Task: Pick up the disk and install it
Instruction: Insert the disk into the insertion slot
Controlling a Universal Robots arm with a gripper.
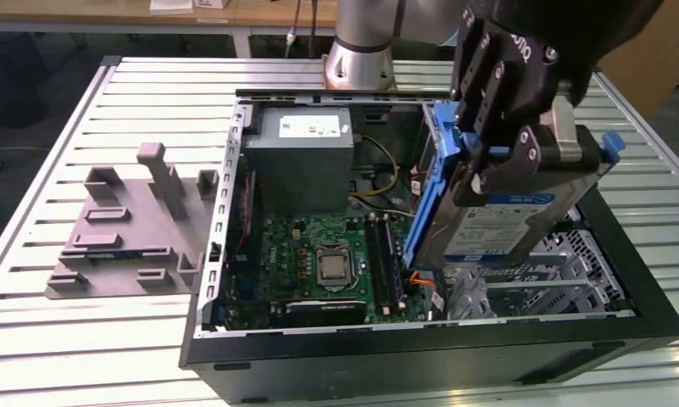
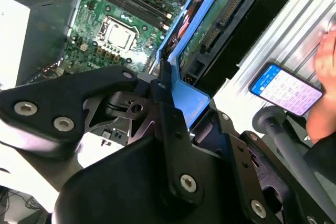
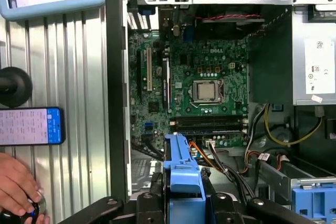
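Observation:
My black gripper (image 1: 507,165) is shut on the disk (image 1: 500,222), a silver drive with a blue-and-white label in a blue bracket (image 1: 429,199). I hold it tilted, nearly on edge, above the open computer case (image 1: 430,349), over the metal drive cage (image 1: 548,275) at the exterior view's right. In the second wrist view the fingers (image 2: 164,90) clamp the blue bracket (image 2: 190,100), and the disk's green circuit-board side (image 2: 218,22) faces the camera. In the first wrist view the blue bracket (image 3: 181,167) juts out from the gripper (image 3: 181,203) over the motherboard (image 3: 205,77).
Inside the case are the green motherboard (image 1: 328,263), a grey power supply box (image 1: 305,153) and loose cables (image 3: 226,156). A grey fixture plate (image 1: 125,229) lies on the slatted table at the exterior view's left. Beside the case are a phone (image 3: 31,126) and a person's hand (image 3: 16,187).

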